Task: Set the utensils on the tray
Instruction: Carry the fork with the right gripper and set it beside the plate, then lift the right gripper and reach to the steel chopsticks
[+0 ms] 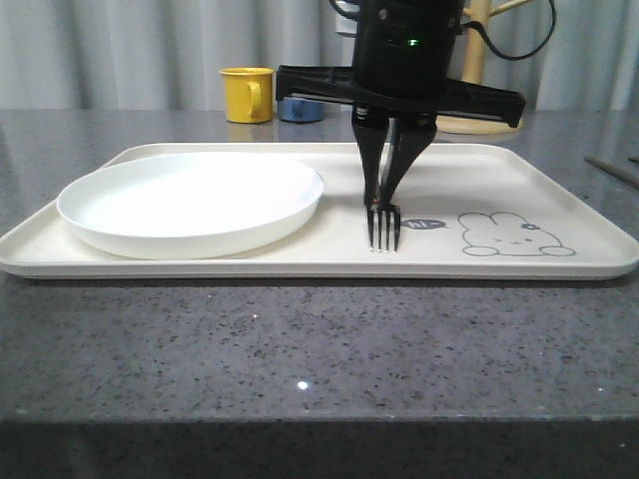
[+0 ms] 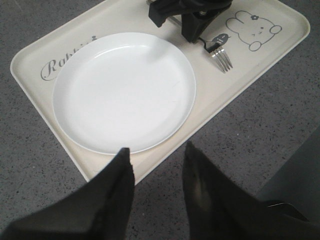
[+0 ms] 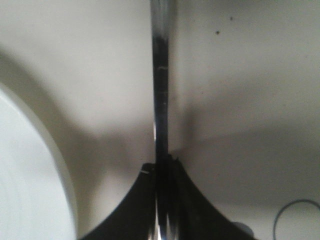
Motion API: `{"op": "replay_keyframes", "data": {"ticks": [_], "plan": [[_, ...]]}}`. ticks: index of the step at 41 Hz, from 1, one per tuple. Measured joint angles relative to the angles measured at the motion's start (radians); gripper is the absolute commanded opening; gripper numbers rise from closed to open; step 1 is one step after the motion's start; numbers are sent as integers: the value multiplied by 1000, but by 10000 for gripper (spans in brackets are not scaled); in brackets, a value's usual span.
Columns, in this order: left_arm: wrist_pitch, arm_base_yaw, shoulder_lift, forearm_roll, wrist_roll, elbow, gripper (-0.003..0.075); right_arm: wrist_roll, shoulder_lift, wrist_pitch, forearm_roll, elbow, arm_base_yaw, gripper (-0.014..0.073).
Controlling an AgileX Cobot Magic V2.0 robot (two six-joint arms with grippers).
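The left jaws (image 2: pixel 155 175) are held apart over the near rim of the tray (image 2: pixel 160 162), gripping nothing, above the speckled grey table (image 1: pixel 300 349). Just beyond them a round white plate (image 2: pixel 125 90) is seen on the tray. Farther off, the right jaws (image 1: pixel 384 195) are clamped on the fork (image 1: pixel 383 228), whose tines are pressed to the tray beside the rabbit drawing (image 1: pixel 514 237).

Tray (image 2: pixel 35 75): script "Rabbi…", partly hidden; bubble perhaps "hi".
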Motion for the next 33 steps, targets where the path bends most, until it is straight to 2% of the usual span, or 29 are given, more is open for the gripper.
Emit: {"op": "replay_keyframes", "data": {"ticks": [6, 9, 13, 19, 27, 33], "plan": [[0, 0, 0, 0, 0, 0, 230, 3, 2, 0, 0, 0, 0, 244], [0, 0, 0, 0, 0, 0, 230, 3, 2, 0, -2, 0, 0, 293], [0, 0, 0, 0, 0, 0, 230, -26, -3, 0, -4, 0, 2, 283], [0, 0, 0, 0, 0, 0, 230, -171, -46, 27, -12, 0, 6, 276], [0, 0, 0, 0, 0, 0, 230, -266, -150, 118, -134, 19, 3, 276], [0, 0, 0, 1, 0, 0, 230, -310, -234, 136, -178, 90, -61, 276]]}}
